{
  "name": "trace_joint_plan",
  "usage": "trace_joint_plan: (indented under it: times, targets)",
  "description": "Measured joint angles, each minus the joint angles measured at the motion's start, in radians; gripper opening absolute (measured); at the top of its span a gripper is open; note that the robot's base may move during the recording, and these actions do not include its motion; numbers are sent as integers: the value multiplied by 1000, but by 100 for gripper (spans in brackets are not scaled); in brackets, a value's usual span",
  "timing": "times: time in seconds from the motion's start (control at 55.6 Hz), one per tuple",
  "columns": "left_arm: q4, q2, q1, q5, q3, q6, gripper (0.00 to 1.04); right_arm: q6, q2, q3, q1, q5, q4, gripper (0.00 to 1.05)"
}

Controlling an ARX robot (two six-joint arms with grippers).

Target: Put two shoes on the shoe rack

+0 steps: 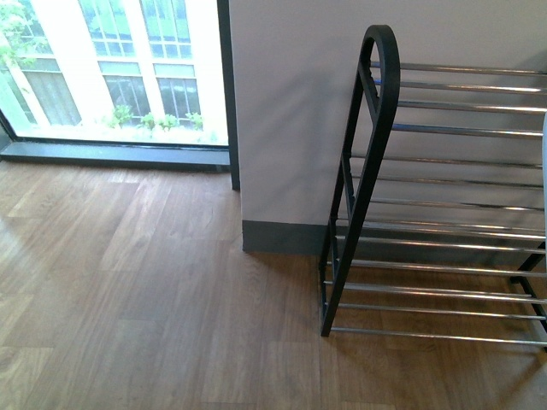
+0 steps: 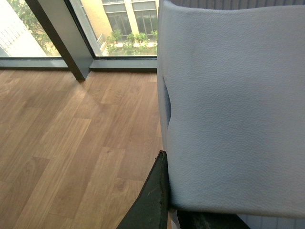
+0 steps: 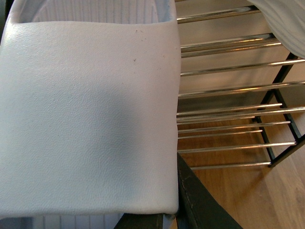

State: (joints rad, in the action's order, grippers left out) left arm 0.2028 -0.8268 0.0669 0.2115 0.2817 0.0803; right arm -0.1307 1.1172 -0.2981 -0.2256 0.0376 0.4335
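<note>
In the left wrist view a pale blue-white slide sandal [image 2: 228, 109] fills the right side. My left gripper [image 2: 186, 212] is shut on its strap, with one dark finger [image 2: 152, 200] against the strap's edge, above the wooden floor. In the right wrist view my right gripper [image 3: 164, 217] is shut on the strap of the other slide sandal [image 3: 90, 114], held beside the shoe rack's silver rods [image 3: 228, 90]. The front view shows the shoe rack [image 1: 367, 171], black-framed with four bare rod tiers; neither gripper shows there. The grey sneakers are out of view.
The rack stands against a white wall with a dark baseboard [image 1: 282, 235]. A floor-length window [image 1: 120, 68] is at the far left. Wooden floor [image 1: 145, 290] spreads left of the rack. A pale curved edge [image 3: 286, 24] shows over the rack's rods.
</note>
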Motion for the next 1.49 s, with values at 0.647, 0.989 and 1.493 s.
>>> trace_joint_plan:
  times: [0.647,0.989,1.493]
  targets:
    - [0,0,0,0,0,0,2,96,227,-364,28,35,-28,1]
    - [0,0,0,0,0,0,2,231,508,-798,-27,91,-392,1]
    - [0,0,0,0,0,0,2,439,852,-1239,-76,-59,-668,1]
